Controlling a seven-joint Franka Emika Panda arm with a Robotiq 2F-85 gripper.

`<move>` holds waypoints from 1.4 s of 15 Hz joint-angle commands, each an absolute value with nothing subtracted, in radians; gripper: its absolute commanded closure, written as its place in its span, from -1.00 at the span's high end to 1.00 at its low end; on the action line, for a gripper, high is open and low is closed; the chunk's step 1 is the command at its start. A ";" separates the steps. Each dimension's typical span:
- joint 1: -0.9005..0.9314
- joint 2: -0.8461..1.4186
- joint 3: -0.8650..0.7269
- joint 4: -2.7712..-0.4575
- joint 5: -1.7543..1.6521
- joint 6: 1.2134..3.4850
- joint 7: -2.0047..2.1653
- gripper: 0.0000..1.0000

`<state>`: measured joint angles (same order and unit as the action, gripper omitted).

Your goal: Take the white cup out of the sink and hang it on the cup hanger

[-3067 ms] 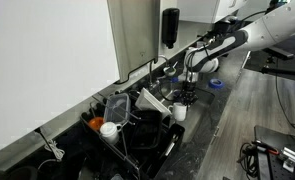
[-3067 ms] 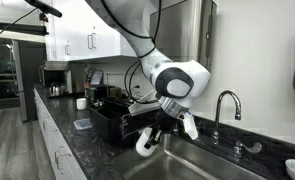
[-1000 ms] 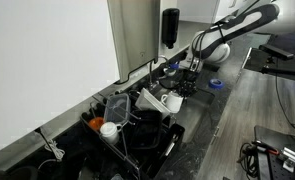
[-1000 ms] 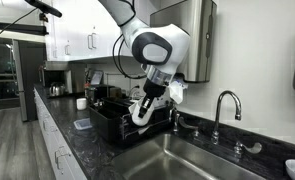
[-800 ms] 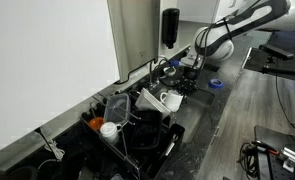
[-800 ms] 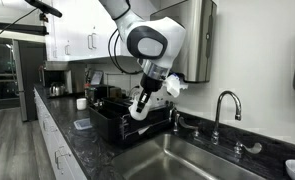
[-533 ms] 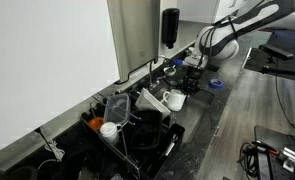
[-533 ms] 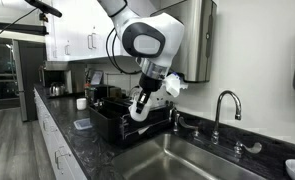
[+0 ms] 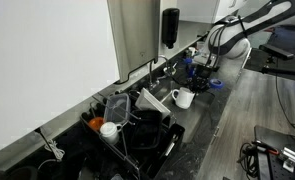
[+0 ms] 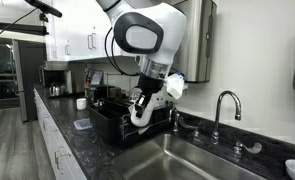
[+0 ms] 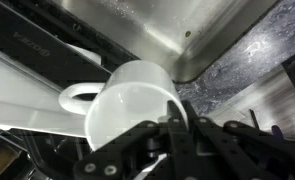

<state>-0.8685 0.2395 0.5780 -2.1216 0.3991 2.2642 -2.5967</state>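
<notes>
Above the end of the sink [image 10: 192,160] nearest the cup hanger [image 10: 109,120], my gripper [image 11: 177,122] carries the white cup [image 11: 135,100] in the air: jaws clamped on its rim, handle out sideways.

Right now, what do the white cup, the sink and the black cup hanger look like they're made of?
White cup: probably glazed ceramic; it is opaque and glossy white with soft highlights.
Sink: looks like brushed stainless steel, with a grey metallic sheen and blurred reflections.
Cup hanger: thin black bars, probably coated metal wire, though it is too small here to be sure.
</notes>
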 commanded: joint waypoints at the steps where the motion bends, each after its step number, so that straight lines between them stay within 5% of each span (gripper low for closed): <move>1: -0.908 0.155 0.629 -2.168 0.461 2.269 -2.605 -0.97; 21: -0.925 0.063 0.790 -2.117 0.523 2.250 -2.608 -0.97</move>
